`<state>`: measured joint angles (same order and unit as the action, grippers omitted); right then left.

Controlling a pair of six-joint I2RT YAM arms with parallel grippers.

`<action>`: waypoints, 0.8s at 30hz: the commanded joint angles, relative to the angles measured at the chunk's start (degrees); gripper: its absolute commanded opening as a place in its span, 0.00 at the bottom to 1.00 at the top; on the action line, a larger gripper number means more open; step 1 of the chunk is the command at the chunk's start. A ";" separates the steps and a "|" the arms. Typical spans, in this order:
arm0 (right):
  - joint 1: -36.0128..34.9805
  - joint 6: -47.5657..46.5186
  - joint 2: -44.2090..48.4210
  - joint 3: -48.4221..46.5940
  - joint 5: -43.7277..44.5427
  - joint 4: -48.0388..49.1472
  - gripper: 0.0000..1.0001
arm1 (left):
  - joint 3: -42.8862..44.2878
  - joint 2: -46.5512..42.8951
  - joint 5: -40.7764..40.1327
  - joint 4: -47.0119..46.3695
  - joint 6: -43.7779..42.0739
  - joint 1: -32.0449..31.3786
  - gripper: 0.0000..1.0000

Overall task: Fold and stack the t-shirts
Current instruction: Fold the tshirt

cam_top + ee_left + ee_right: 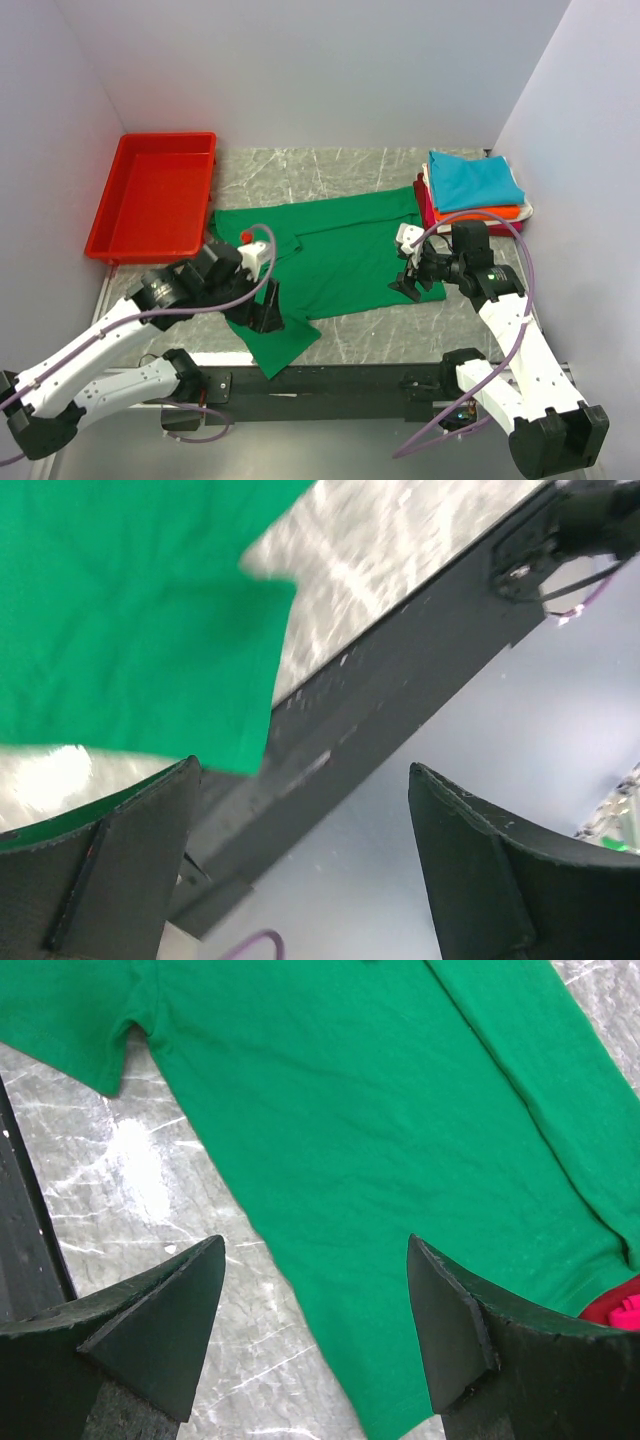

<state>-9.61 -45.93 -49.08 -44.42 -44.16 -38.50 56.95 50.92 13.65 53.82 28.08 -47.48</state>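
Green t-shirt (340, 255) lies spread out on the marble-pattern table (330, 165), about in the middle, between the red tray (155, 195) at the far left and the stack of folded shirts (475, 195) at the far right. Its right end reaches almost to this stack, and one corner of it goes down to the black rail (320, 380) at the near edge of the table. In the stack I see a teal shirt (472, 180) on top, an orange shirt (497, 214) under it and a red shirt (428, 207) at the bottom; a white layer shows also, but I cannot tell exactly its place. The left gripper (262, 315) is high over the near-left corner of the green cloth. In its wrist view the two fingers stand wide apart and between them is only the rail and the floor, so it holds nothing. The right gripper (408, 285) is over the right hem of the shirt, also with the fingers wide apart, and the flat green cloth shows below the gap. Its fingertips do not touch the cloth.
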 commanded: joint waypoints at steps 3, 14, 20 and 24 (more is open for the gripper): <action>0.20 -0.21 -0.05 0.74 0.13 0.97 0.79 | -9.48 -3.63 -2.84 2.34 13.47 -0.42 0.89; 0.11 -0.56 -1.10 0.66 0.92 0.71 0.79 | -17.47 -3.81 -4.42 1.38 20.87 -1.73 0.83; 0.20 -1.09 -1.81 0.57 0.92 0.09 0.79 | -20.65 -3.37 -3.80 -1.88 24.22 -3.93 0.82; 0.11 -1.26 -1.81 0.57 0.92 0.00 0.79 | -21.09 -2.14 -4.33 -2.49 24.48 -5.07 0.82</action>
<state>-9.61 -46.39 -50.83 -44.07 -43.03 -38.57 35.97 48.23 10.15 53.82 50.63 -51.64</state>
